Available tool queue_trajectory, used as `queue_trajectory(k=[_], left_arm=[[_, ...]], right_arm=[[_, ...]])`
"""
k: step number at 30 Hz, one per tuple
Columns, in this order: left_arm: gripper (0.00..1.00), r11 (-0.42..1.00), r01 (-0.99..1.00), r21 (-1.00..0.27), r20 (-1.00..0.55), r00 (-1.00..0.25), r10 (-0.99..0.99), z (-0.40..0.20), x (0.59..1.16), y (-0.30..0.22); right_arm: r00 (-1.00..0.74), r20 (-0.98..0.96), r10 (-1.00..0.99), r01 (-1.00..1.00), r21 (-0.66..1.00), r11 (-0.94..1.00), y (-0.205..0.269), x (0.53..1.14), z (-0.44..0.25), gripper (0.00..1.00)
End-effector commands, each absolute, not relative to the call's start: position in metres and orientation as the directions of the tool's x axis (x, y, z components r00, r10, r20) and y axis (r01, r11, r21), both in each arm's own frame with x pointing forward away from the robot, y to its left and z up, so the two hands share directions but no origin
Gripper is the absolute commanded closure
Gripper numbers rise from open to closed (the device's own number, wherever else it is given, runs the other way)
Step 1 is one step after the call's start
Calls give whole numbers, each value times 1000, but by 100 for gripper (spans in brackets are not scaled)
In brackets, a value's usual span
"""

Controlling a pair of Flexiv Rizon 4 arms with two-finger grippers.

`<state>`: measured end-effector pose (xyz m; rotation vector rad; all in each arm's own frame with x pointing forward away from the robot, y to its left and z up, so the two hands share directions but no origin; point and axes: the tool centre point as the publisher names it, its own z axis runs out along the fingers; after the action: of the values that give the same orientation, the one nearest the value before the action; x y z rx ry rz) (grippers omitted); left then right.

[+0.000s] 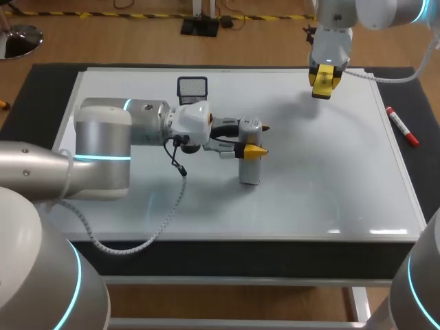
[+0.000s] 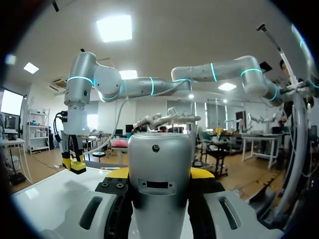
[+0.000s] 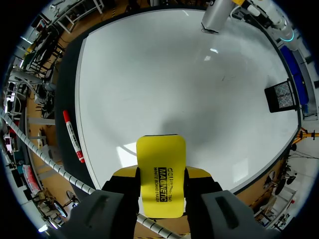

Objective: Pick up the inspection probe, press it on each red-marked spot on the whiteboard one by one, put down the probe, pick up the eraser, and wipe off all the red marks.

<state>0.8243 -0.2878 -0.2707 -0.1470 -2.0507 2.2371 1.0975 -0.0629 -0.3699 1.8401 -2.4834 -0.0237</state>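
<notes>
Left hand (image 1: 258, 139) is clamped on the silver inspection probe (image 1: 249, 170), both fingers pressing its sides, and the probe stands upright near the middle of the whiteboard (image 1: 309, 179). Whether its lower end touches the whiteboard, I can't tell. Over by the whiteboard's far right corner, the right hand (image 1: 324, 81) hangs above the surface, squeezing the yellow eraser (image 3: 160, 169) between its fingers. A red marker (image 1: 402, 127) lies on the table just off the whiteboard's right edge, and a black mesh holder (image 1: 192, 87) sits at its far edge.
</notes>
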Motion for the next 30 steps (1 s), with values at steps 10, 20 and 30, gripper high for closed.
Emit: queue_trajectory(k=[10,20,30], left_arm=[[100,-98,-11,-995,-3,-989,146,-278,828,-287],[100,-104,-8,-995,-8,-988,155,-281,828,-287],[100,-101,-10,-995,-6,-987,158,-282,828,-286]], right_arm=[[-288,35,-957,-956,43,290,-64,1099,-369,100],[-288,35,-957,-956,43,290,-64,1099,-369,100],[-288,35,-957,-956,43,290,-64,1099,-369,100]])
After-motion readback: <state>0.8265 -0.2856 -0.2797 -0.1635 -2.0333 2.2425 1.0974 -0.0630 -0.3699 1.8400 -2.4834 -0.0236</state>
